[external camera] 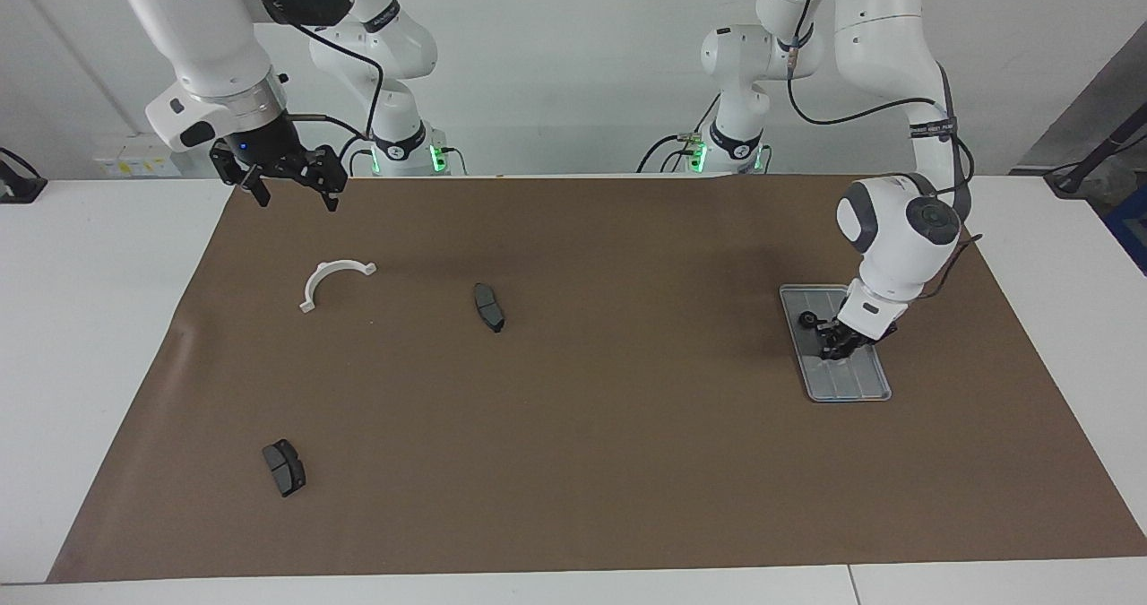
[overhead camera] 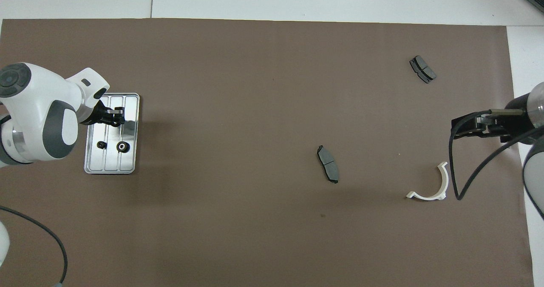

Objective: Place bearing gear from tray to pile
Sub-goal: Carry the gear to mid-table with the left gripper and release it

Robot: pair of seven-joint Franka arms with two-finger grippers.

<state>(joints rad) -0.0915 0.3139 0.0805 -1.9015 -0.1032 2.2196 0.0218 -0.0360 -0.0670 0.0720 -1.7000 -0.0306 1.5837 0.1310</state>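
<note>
The silver-grey tray (external camera: 860, 385) (overhead camera: 129, 104) lies on the brown mat at the left arm's end. Two small black gears lie in its part nearer the robots: one (overhead camera: 123, 146) (external camera: 808, 320) toward the table's middle, the other (overhead camera: 101, 145) beside it. My left gripper (external camera: 838, 347) (overhead camera: 114, 117) is low over the tray's middle, just off the gears. My right gripper (external camera: 291, 188) (overhead camera: 467, 127) is open and empty, up in the air over the mat's edge by the right arm's base. A white half-ring bracket (external camera: 315, 282) (overhead camera: 442, 187) lies below it.
One dark grey brake-pad piece (external camera: 488, 306) (overhead camera: 328, 163) lies near the mat's middle. Another (external camera: 284, 467) (overhead camera: 422, 69) lies farther from the robots at the right arm's end. The brown mat (external camera: 627, 462) covers most of the white table.
</note>
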